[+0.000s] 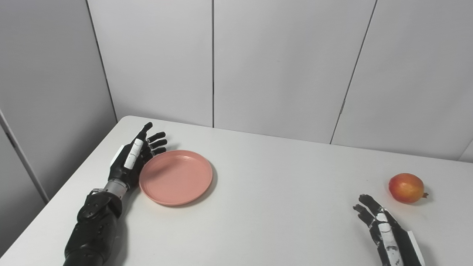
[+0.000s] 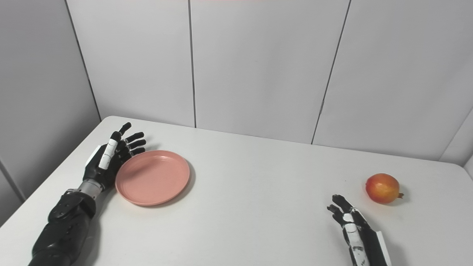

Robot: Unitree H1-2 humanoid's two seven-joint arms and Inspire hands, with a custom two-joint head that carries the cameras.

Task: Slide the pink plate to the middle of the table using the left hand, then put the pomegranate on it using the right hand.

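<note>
With the left hand [image 1: 133, 157], fingers spread, against the pink plate's [image 1: 176, 176] left rim, a hard shove could overshoot toward the pomegranate [image 1: 406, 187] beside the open-fingered right hand [image 1: 384, 231].

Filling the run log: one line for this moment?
left hand open beside pink plate | right hand open near pomegranate | plate unmoved

The open left hand [image 1: 133, 157] touches the pink plate [image 1: 176, 177] at its 9 o'clock rim; the pomegranate [image 1: 405, 188] lies at 1 o'clock of the open right hand [image 1: 384, 231].
</note>
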